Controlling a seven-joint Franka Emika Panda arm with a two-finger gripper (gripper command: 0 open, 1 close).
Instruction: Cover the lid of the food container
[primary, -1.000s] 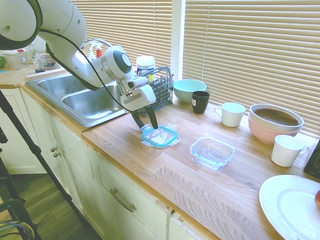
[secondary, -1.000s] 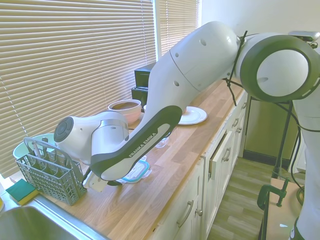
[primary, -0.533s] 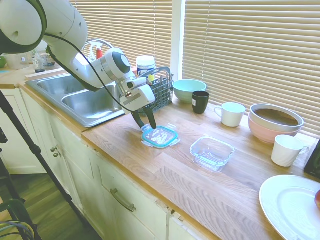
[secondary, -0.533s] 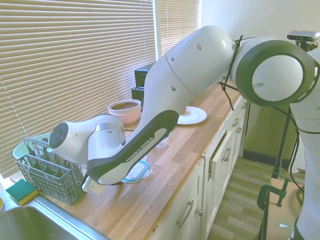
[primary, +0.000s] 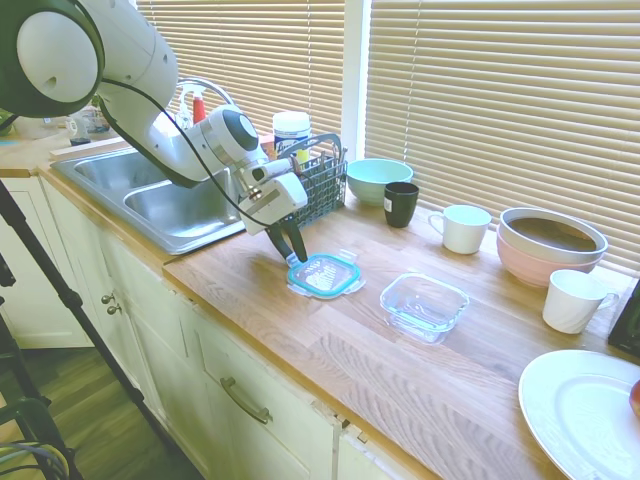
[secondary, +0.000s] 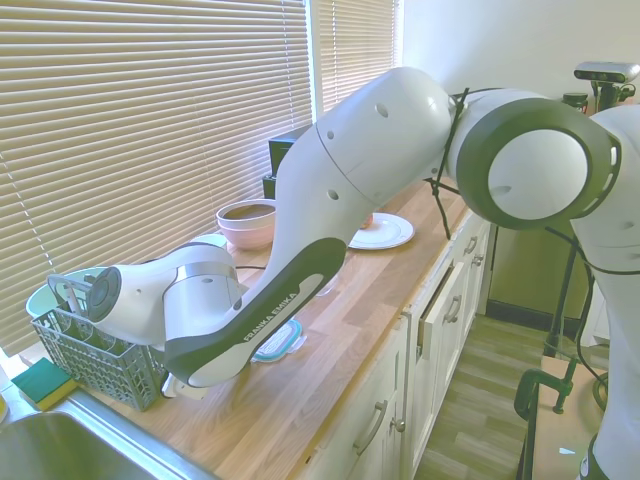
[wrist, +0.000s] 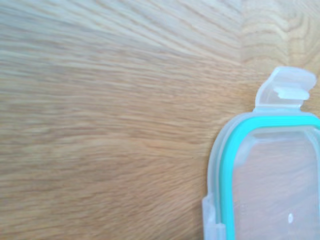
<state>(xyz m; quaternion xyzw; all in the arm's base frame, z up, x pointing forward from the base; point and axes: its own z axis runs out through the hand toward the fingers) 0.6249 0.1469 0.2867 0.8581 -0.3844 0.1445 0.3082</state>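
Seemingly, the flat clear plastic lid with the teal-blue rim (primary: 324, 276) is pinched at its near edge by the partly closed black two-finger claw (primary: 291, 250), though the contact cannot be fully confirmed. It lies on the wooden counter (primary: 400, 360), so an edge hold is judged suited for lifting. The shallow rounded-square clear glass food container (primary: 425, 304) stands uncovered beyond the lid, away from the claw.

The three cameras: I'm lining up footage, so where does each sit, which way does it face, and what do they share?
First exterior view: off the counter's front edge, facing the blinds; arm enters from the left, fingers at the lid, food container beside it.
Second exterior view: near the sink end, looking along the counter; arm fills the frame.
Wrist view: close above the wood; no robot body visible.
Shared: all three show the lid.
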